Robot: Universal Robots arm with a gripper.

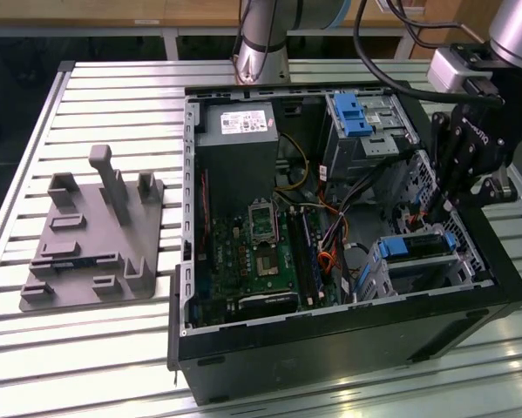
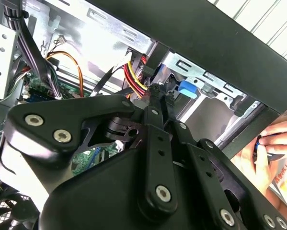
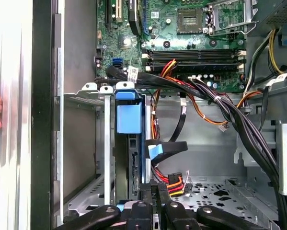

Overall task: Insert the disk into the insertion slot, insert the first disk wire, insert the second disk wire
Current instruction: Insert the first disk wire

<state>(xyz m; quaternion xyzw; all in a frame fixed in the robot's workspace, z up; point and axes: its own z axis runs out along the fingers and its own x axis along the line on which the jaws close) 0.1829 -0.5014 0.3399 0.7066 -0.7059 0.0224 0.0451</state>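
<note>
The disk [image 3: 133, 165] stands edge-on inside the insertion slot [image 3: 86, 98], its blue caddy [image 3: 129, 117] at the open end. In the exterior view the disk [image 1: 415, 246] sits in the silver cage [image 1: 384, 280] at the case's lower right. My gripper [image 1: 442, 213] reaches down into the case just behind the cage. In both wrist views the gripper [image 2: 155, 91] [image 3: 157, 190] has its fingers pressed together on the black plug of a disk wire [image 3: 174, 182] with red, yellow and orange strands, close to the disk's rear edge. A flat black wire [image 3: 166, 148] loops beside it.
The open black computer case [image 1: 330, 348] lies on a slatted metal table [image 1: 112, 96]. A thick black cable bundle [image 3: 215, 103] crosses above the cage. A taller bay with a blue clip [image 1: 356, 113] stands behind. A grey fixture [image 1: 95, 235] sits to the exterior view's left. A person's hand [image 2: 272, 148] rests outside the case.
</note>
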